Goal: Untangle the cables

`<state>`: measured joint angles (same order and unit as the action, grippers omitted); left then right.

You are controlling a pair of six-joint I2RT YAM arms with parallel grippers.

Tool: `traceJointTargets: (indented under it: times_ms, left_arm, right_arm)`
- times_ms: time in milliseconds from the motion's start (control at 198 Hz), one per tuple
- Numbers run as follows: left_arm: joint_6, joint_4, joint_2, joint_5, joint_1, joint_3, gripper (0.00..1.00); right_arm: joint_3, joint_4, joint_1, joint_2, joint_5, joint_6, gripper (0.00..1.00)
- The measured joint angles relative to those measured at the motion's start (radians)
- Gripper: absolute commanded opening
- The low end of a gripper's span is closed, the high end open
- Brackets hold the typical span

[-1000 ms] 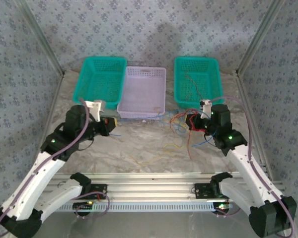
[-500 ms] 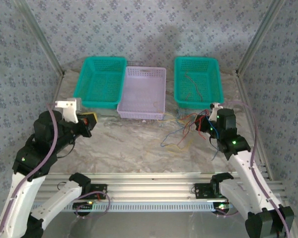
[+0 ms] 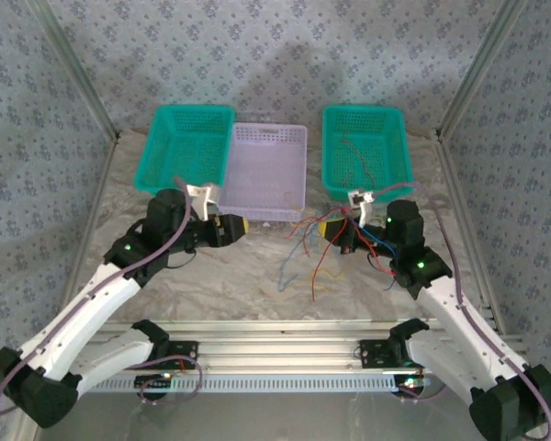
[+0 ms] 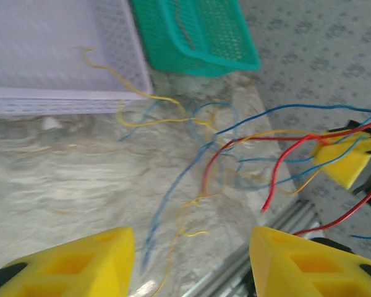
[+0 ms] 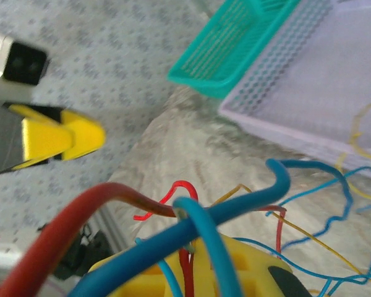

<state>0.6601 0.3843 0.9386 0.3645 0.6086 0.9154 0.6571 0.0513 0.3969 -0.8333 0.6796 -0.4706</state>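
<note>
Left gripper (image 3: 230, 227) is now spread wide just beside the lilac basket (image 3: 271, 134), nothing held. Cables (image 5: 235, 208) are kept clamped in the closed right gripper (image 3: 338, 230), so another strand can be drawn out.

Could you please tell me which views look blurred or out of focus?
Right wrist: the cables nearest the lens are badly out of focus, the lilac basket behind soft. Left wrist: mild blur across the table. Top external: sharp, evenly lit.

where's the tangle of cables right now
Top view: the cables trail from the right gripper onto the table, right of centre, in front of the lilac basket.
</note>
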Motion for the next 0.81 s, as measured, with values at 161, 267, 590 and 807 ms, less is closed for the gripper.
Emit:
traceJointTargets:
  times_ms: [161, 267, 590, 807]
  left_arm:
    - [0.042, -0.140, 0.055, 0.030, 0.068, -0.007, 0.55]
    - [0.068, -0.225, 0.070, 0.062, 0.084, -0.026, 0.55]
    - [0.093, -0.353, 0.163, 0.121, 0.161, -0.081, 0.52]
    - [0.090, -0.371, 0.197, 0.132, 0.184, -0.085, 0.43]
  right_arm:
    - [0.006, -0.009, 0.082, -0.035, 0.023, 0.023, 0.00]
    - [0.014, -0.014, 0.108, -0.054, 0.025, 0.031, 0.00]
    - [0.020, -0.040, 0.129, -0.058, 0.025, 0.035, 0.00]
    - [0.021, -0.052, 0.141, -0.059, 0.025, 0.034, 0.00]
